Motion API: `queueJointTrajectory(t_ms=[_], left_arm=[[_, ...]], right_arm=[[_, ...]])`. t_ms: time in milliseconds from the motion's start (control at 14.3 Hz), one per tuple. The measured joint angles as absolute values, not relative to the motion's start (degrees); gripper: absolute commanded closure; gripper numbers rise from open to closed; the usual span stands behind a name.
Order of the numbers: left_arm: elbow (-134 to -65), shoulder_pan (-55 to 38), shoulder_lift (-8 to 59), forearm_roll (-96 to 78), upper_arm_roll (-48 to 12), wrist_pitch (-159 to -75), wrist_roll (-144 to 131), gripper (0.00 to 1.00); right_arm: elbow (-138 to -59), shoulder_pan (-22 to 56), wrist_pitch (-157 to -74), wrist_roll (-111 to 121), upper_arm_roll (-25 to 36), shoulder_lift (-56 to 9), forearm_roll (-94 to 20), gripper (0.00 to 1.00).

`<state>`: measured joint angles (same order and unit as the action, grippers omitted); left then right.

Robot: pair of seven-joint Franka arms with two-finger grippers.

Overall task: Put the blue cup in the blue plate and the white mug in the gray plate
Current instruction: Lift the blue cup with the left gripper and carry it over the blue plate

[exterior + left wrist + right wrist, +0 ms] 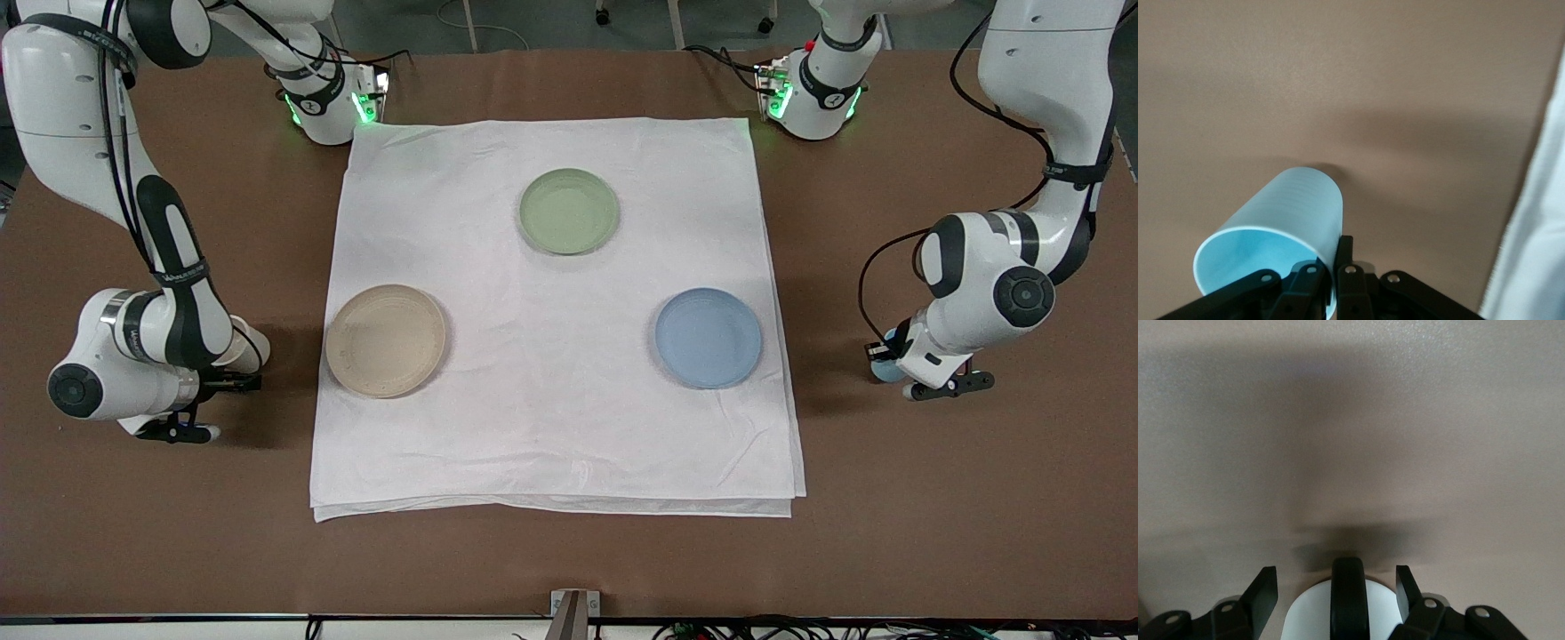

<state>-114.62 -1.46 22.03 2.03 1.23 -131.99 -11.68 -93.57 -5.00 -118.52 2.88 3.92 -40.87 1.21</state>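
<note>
The blue cup (pixel 1291 200) is held just above the brown table beside the white cloth, at the left arm's end; a bit of it shows in the front view (pixel 883 368). My left gripper (pixel 1331 259) is shut on its rim, one finger inside and one outside; it also shows in the front view (pixel 887 354). The white mug (pixel 1305 613) sits under my right gripper (pixel 1336 583), which is open, with the fingers on either side of the dark handle (pixel 1350 600) and apart from it. In the front view the right gripper (pixel 238 382) is low over the table and hides part of the mug. The blue plate (pixel 709 338) and the gray plate (pixel 385 340), beige in colour, lie empty on the cloth.
A pale green plate (pixel 569 211) lies empty on the white cloth (pixel 551 427), nearer to the robots' bases than the other two plates. The cloth covers the middle of the brown table (pixel 933 533). Both arms bend low at their own ends of the table.
</note>
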Motion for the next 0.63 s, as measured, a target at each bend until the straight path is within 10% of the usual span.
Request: queueJointTrajectory(t_ms=[419,628], left_arm=[[-110.64,-11.27,18.11,2.03,-5.17,-122.87,-33.76,0.99],[-109.15,-14.52,20.09,2.03,-9.66,-122.87,-43.37,0.99]], right_arm=[[-93.56,-5.01,-118.41,2.94,3.95,-40.82,1.21,0.9],[-93.49,-5.04,-118.41,5.31,3.95,-40.67,1.21,1.0]])
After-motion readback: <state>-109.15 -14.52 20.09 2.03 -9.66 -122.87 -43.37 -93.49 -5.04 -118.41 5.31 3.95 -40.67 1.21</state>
